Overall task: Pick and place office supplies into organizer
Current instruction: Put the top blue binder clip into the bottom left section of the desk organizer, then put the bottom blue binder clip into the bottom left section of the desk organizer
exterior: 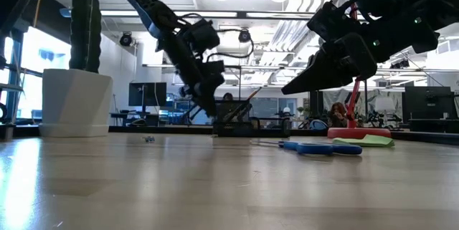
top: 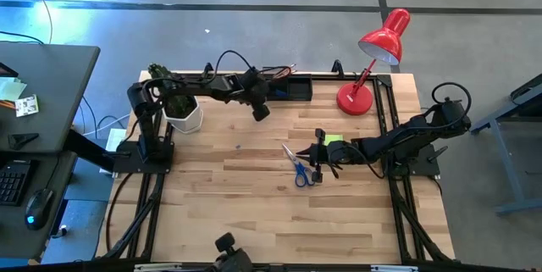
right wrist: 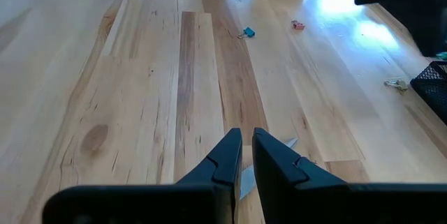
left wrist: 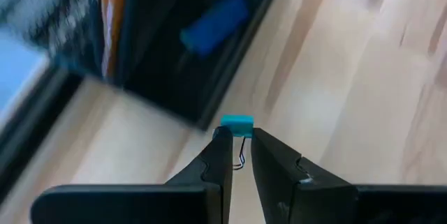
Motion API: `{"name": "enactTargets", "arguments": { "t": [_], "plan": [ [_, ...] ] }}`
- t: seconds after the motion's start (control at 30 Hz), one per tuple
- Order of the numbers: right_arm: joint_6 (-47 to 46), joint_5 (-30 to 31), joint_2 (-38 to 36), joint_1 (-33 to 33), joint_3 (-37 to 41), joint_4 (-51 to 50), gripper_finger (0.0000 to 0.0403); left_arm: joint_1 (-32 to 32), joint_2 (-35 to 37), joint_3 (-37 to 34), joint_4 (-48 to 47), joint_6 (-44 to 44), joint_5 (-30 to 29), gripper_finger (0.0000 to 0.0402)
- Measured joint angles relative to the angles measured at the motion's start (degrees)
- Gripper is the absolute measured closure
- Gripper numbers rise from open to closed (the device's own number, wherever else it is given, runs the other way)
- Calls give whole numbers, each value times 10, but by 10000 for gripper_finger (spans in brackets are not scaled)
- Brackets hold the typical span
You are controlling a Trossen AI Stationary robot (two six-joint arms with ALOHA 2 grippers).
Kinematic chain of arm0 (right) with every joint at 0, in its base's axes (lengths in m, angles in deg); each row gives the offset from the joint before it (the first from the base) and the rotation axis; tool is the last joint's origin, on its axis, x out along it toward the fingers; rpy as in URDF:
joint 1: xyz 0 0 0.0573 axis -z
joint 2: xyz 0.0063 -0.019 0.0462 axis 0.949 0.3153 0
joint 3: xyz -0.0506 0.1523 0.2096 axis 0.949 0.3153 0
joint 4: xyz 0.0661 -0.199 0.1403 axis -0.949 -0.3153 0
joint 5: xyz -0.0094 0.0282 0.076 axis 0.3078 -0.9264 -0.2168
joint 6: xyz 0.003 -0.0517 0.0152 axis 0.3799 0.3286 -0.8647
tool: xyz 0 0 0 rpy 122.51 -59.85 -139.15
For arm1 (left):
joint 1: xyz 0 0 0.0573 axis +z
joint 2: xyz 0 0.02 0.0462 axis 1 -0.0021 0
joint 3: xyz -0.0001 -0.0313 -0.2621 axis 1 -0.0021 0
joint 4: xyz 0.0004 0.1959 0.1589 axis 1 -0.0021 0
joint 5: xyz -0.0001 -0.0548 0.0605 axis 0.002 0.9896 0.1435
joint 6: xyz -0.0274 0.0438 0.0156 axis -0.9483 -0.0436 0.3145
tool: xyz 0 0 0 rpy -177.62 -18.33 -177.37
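My left gripper is shut on a small teal clip, just off the near edge of the black organizer. A blue block lies in one compartment. Pencils stand slanted in the organizer. My right gripper hovers shut above the blue-handled scissors, which lie flat on the table. The lime-green sticky pad lies flat beside them. No pen shows. My left gripper pinches the teal clip between its two fingertips. The clip's teal body sticks out just past the tips, and a thin wire loop shows in the gap between the fingers. The fingers slant down toward the right.
The white cactus pot stands at the far left, the red desk lamp at the far right. Small clips lie loose on the wood: teal, red, silver. The near half of the table is bare wood.
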Motion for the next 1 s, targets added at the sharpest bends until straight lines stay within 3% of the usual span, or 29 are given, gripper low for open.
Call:
{"name": "enactTargets", "arguments": {
  "t": [0.2,0.43,0.8,1.0],
  "plan": [
    [0,0,0,0,0,0,374,-2,0,0,63,24,-50,360],
    [0,0,0,0,0,0,373,2,0,0,82,25,-48,350],
    [-2,0,0,0,0,0,373,2,0,1,76,8,-67,210],
    [-2,0,0,0,0,0,373,0,0,1,33,-25,-65,186]
  ]
}}
